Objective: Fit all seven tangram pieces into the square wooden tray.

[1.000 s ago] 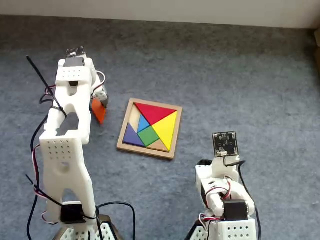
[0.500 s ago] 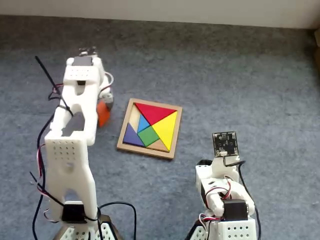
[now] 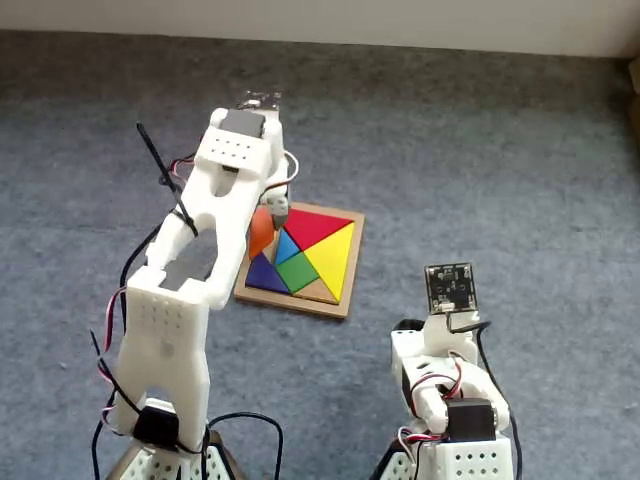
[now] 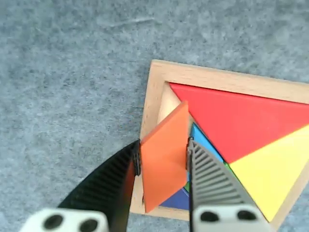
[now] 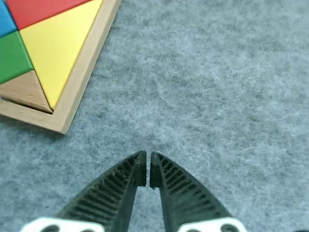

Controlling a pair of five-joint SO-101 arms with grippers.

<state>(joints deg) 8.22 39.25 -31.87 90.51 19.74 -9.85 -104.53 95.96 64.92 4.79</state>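
Observation:
The square wooden tray (image 3: 343, 296) lies mid-table and holds red (image 3: 312, 226), yellow (image 3: 335, 256), green (image 3: 296, 271), blue and purple (image 3: 263, 270) pieces. My left gripper (image 4: 163, 152) is shut on an orange parallelogram piece (image 4: 164, 159), held above the tray's bare wooden slot (image 4: 167, 103) beside the red triangle (image 4: 231, 118). In the high view the orange piece (image 3: 261, 232) hangs over the tray's left edge under the left arm (image 3: 210, 230). My right gripper (image 5: 147, 169) is shut with nothing in it, over carpet near a tray corner (image 5: 63, 126). The right arm (image 3: 450, 380) sits at front right.
Grey carpet (image 3: 500, 150) covers the whole table, with open room to the right of the tray and behind it. A pale wall strip (image 3: 400, 20) runs along the far edge.
The left arm has swung right with the orange piece, from the carpet left of the tray to above the tray's left edge. The right arm has not moved.

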